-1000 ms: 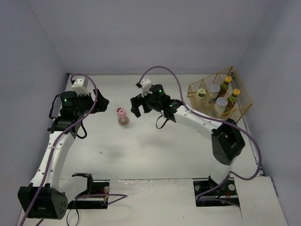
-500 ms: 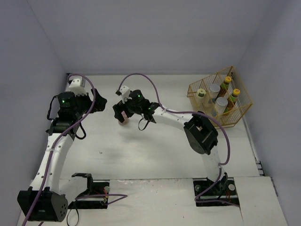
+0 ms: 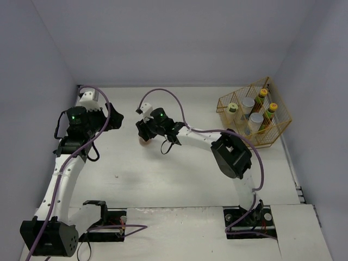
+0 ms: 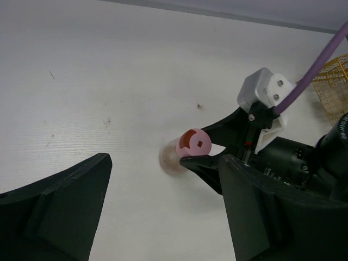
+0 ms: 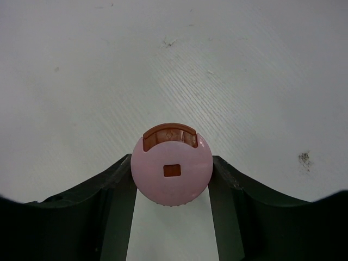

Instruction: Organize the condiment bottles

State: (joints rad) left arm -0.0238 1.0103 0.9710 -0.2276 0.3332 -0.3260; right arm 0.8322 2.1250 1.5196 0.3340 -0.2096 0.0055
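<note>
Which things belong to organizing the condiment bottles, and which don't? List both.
Job: pink-lidded jar, pale-lidded jar, silver-lidded jars, yellow-capped sauce bottles.
Not the job: gold wire basket, purple cable.

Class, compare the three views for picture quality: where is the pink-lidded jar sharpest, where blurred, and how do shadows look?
Right wrist view: the pink-lidded jar is sharp, evenly lit, no glare. Left wrist view: its lid is clear but the body below looks smeared. Top external view: soft diffuse light, only faint shadows on the table.
</note>
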